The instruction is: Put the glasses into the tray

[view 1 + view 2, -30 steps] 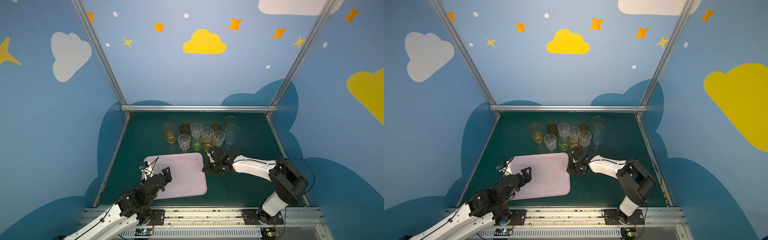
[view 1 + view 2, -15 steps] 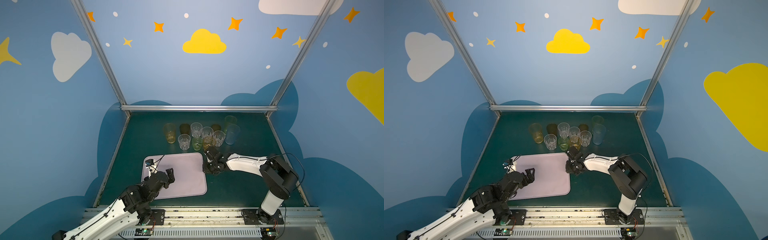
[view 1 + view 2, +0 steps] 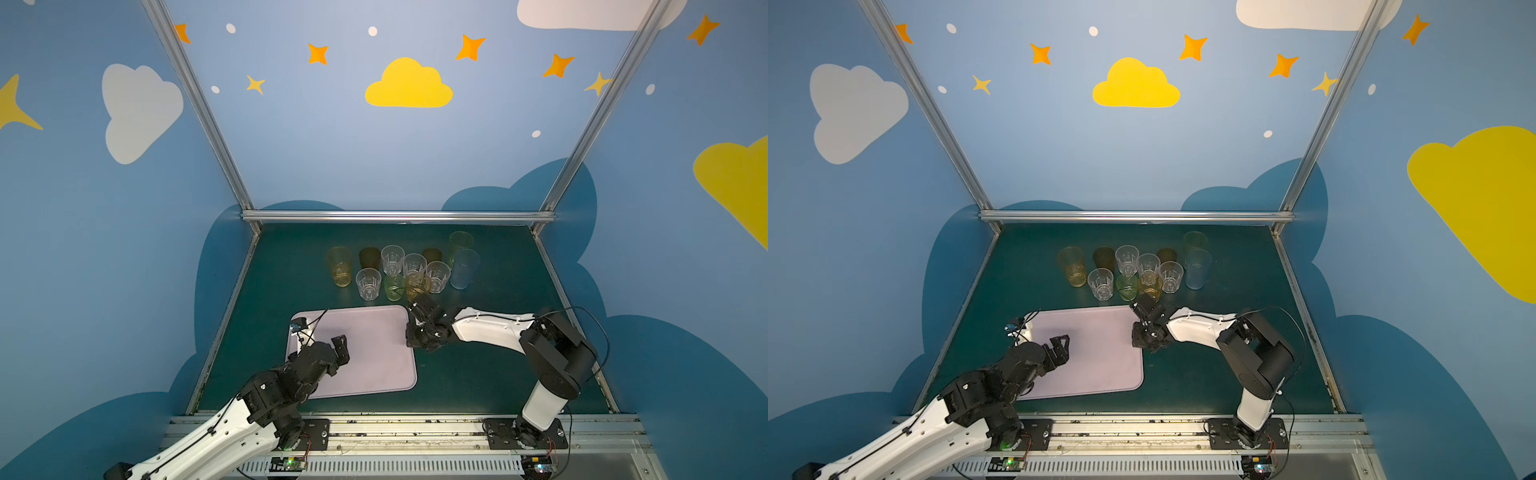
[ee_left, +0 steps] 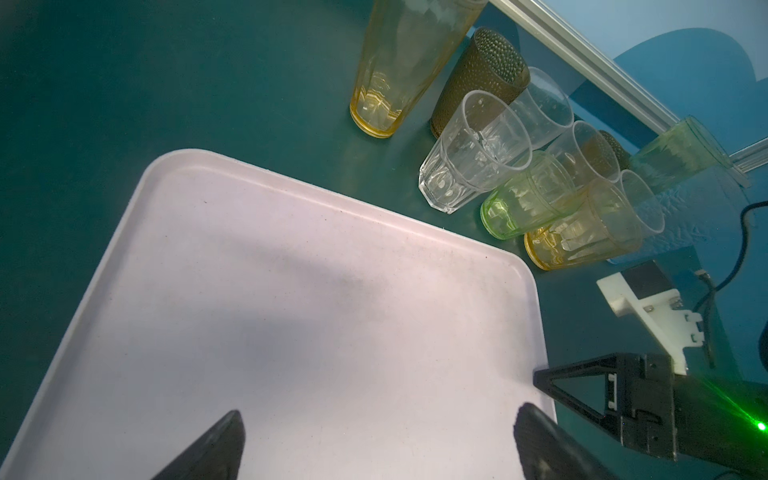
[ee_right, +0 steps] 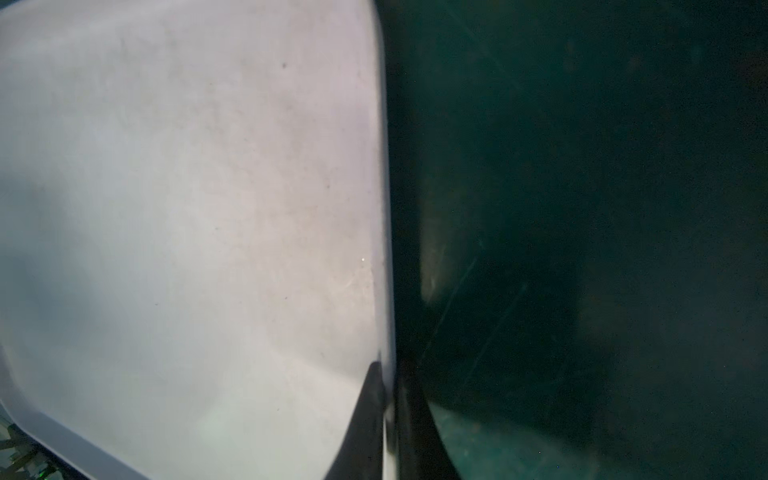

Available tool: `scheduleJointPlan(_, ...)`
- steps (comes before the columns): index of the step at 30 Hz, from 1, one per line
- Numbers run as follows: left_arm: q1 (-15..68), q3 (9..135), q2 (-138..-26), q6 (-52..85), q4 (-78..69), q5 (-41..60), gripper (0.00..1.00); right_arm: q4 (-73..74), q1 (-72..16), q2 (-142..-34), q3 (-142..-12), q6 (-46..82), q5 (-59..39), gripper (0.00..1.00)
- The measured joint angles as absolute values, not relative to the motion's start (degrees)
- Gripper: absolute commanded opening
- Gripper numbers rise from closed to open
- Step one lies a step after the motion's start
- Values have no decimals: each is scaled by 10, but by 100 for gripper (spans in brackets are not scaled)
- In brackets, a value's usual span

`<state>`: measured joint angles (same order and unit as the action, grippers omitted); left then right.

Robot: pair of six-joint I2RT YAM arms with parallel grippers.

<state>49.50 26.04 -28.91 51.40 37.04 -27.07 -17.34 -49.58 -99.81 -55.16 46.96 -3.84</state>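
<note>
Eleven glasses (image 3: 414, 264): all upright on the mat (image 3: 478, 365), bunched in two loose rows at 12 o'clock of the tray (image 3: 374, 357); none stands on it.
Far row: running from 9 toward 3 o'clock, yellow glass (image 3: 340, 266), brown glass (image 3: 369, 257), two clear ones, a second brown one, then tall green glass (image 3: 460, 243) at the end.
Near row: clear glass (image 3: 368, 283), short green glass (image 3: 393, 286), orange glass (image 3: 417, 284), another clear one, and blue glass (image 3: 464, 268) at the 3 o'clock end, just in front of the tall green one.
Tray: pale lilac and bare, in the middle foreground; its 12 o'clock edge lies near the near row but apart from it.
Right gripper (image 5: 388, 415): at the tray's 3 o'clock edge, toward the 1 o'clock corner. The jaws are drawn almost together and clamped on the rim, one finger (image 5: 368, 415) on the tray's inner face and the other outside it.
Gripped edge: whether it is raised off the mat is hard to tell in the dark right wrist view.
Left gripper (image 4: 380, 415): over the tray's 8 o'clock part, jaws wide apart, nothing between them.
Right arm (image 3: 490, 332): reaches in low from 4 o'clock, its wrist near the orange glass.
</note>
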Motion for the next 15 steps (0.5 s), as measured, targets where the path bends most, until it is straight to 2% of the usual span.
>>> scheduleJointPlan(15,488,260,-302,513,362,-271,100,-184,-429,-908,-456,470,-34,9)
